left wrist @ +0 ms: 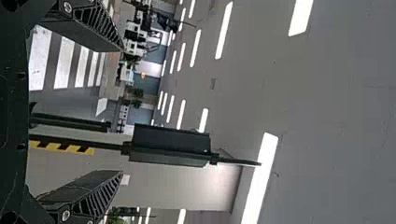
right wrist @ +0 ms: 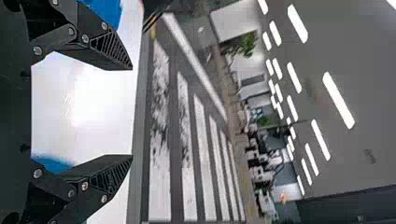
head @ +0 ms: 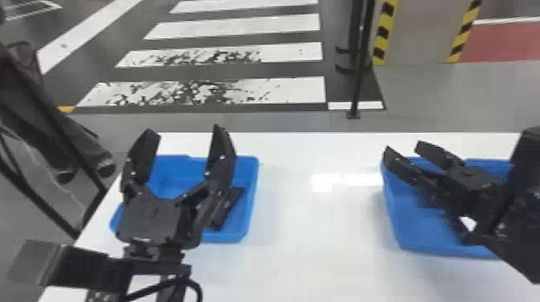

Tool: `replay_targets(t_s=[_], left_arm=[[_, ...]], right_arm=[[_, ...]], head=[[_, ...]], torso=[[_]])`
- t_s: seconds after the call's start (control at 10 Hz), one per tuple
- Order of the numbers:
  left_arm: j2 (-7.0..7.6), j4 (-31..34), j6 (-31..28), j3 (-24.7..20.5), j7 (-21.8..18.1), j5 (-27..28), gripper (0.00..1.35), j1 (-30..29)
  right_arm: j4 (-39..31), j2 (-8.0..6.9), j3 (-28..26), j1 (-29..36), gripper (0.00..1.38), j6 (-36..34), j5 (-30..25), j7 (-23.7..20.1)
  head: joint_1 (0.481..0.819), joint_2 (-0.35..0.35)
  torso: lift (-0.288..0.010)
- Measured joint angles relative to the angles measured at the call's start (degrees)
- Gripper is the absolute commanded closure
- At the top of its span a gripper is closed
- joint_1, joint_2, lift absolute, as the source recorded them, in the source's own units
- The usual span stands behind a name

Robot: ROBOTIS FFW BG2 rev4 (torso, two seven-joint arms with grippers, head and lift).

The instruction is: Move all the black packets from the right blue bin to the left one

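With twelve o'clock taken as the far side of the head view, the left bin (head: 252,176) is seen at eight o'clock on the white table (head: 321,249), and the right bin (head: 410,229) at four o'clock. In the left bin a black packet (head: 228,209) is seen towards its three to four o'clock side, tilted and partly covered by the left gripper (head: 183,129). What lies under the right gripper (head: 402,147) in the right bin cannot be told.

The left gripper is seen across the left bin, pointed towards twelve o'clock; it is released, its fingers (left wrist: 86,193) spread wide. The right gripper is seen across the right bin, pointed towards ten o'clock; it is partly shut, with its two fingers (right wrist: 105,49) still some way apart.

Beyond the table, white floor stripes (head: 241,28) are seen at eleven o'clock, a black stand (head: 357,86) between one and two, and yellow-and-black bands (head: 383,34) near two.
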State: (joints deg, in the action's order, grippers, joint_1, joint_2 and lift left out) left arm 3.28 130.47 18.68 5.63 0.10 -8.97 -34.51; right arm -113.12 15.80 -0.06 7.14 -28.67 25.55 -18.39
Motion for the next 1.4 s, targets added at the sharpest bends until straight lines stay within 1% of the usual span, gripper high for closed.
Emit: replay_targets(t_s=[0.1,0.2,0.3,0.6,1.0,1.2,1.4], left_arm=[[0.07,0.6,-0.56,-0.08,0.0,-0.34,0.1,-0.47],[0.05,1.17,-1.06,-0.36,-0.01,-0.49,0.1,-0.92],[0.11,1.69,-1.9,-0.52,-0.01,-0.52,0.1,-1.32],[0.58,1.92,-3.43,-0.12,-0.03,-0.61,0.1,-1.28],[0.68,1.93,-4.27,-0.05,-0.1,-1.17,0.1,-1.2],[0.68,1.93,-4.33,-0.15,-0.1,-1.6,0.1,-1.2],[0.64,1.93,-4.29,-0.25,-0.1,-1.67,0.1,-1.32]], right_arm=[[-2.1,-0.34,-3.11,0.05,0.39,-6.99,-4.77,0.88],[-4.42,-0.6,-5.11,0.31,0.39,-14.35,-8.76,1.74],[-5.9,-0.76,-5.91,0.6,0.39,-20.1,-11.22,2.7],[-6.22,-1.11,-5.63,1.24,0.39,-29.66,-12.87,5.25],[-6.62,-1.13,-5.19,0.54,0.38,-37.87,-15.34,8.18],[-5.98,-1.05,-5.11,-0.72,0.37,-39.88,-17.6,9.24],[-5.31,-0.89,-5.08,-1.84,0.31,-41.94,-18.84,10.79]], head=[[0.695,-0.009],[0.695,-0.029],[0.695,-0.06],[0.695,-0.088],[0.695,-0.117],[0.695,-0.139],[0.695,-0.155]], torso=[[-0.14],[-0.14],[-0.14],[-0.14],[-0.14],[-0.14],[-0.14]])
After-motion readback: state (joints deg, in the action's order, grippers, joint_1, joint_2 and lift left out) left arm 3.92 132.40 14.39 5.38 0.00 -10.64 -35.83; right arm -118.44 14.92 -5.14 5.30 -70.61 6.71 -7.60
